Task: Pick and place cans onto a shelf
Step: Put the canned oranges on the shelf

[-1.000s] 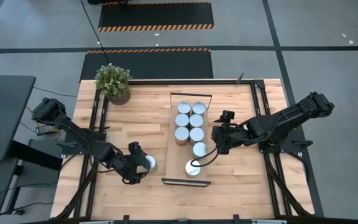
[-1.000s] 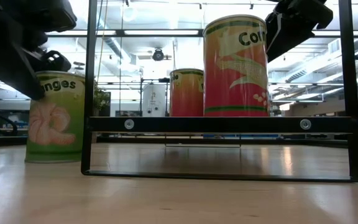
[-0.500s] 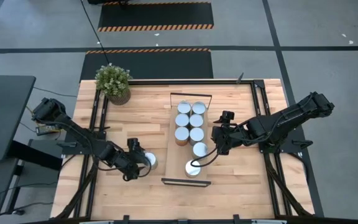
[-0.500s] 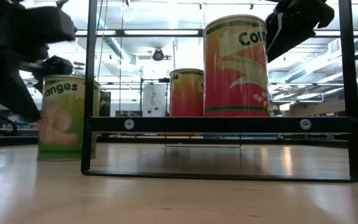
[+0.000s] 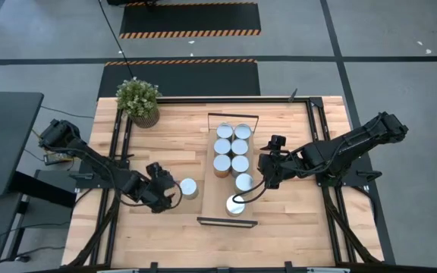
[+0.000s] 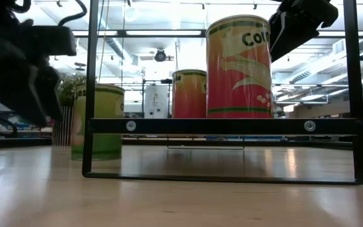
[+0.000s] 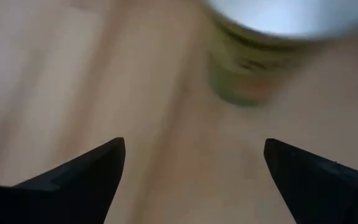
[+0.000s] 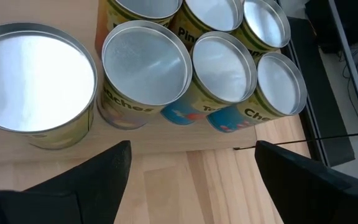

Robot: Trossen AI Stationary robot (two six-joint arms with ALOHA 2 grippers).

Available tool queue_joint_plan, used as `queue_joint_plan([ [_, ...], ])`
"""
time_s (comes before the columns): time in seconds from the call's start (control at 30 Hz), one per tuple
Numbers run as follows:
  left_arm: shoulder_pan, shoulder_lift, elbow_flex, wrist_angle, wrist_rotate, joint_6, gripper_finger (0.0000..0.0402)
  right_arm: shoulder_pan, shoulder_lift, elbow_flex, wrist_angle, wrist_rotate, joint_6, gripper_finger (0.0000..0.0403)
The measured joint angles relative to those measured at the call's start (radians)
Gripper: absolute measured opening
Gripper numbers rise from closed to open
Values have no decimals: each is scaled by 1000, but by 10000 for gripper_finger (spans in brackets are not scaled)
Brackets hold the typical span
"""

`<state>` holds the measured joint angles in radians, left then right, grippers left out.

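Note:
Several silver-topped cans stand on the light-wood shelf (image 5: 217, 199) at mid-table, six packed at its far end (image 5: 232, 146) and two nearer (image 5: 236, 205). One green can (image 5: 189, 187) stands upright on the table just left of the shelf; it also shows in the low view (image 6: 97, 121). My left gripper (image 5: 170, 192) is open and empty, its fingers a little way left of that can (image 7: 272, 37). My right gripper (image 5: 265, 177) is open and empty, hovering just right of the shelf, beside the cans (image 8: 148, 62).
A potted plant (image 5: 138, 100) stands at the table's far left corner. The shelf's black wire rail (image 6: 225, 125) crosses the near end, with an orange corn can (image 6: 239, 66) behind it. Black frame rails run along the table's left and right sides.
The green can has slid upright along the table toward the right and far side, closer to the shelf. My left gripper, close against it a second ago, now stands back from it on its left. My right gripper has kept still.

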<state>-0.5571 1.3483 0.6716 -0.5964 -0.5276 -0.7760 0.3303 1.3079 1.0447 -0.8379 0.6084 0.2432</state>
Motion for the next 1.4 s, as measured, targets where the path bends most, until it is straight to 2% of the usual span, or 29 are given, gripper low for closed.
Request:
queue_joint_plan([
  [0.07,-5,0,0,47,71,-12,389,0,0,0,0,0,0,349],
  [0.2,-23,0,0,169,93,-28,389,0,0,0,11,0,0,349],
  [0.43,-5,46,0,204,-9,-132,389,1,0,0,15,-2,-3,349],
  [0.7,5,118,0,368,-27,-126,389,1,0,0,18,-3,-3,349],
  [0.9,11,155,0,385,-130,-159,389,1,0,0,26,-11,-5,349],
  [1.13,11,160,0,422,-179,-121,388,1,0,0,31,-11,-10,349],
  [1.23,11,160,0,420,-184,-118,376,1,0,0,30,-11,-10,349],
  [1.4,11,154,0,418,-196,-96,334,1,0,0,30,-11,-8,349],
])
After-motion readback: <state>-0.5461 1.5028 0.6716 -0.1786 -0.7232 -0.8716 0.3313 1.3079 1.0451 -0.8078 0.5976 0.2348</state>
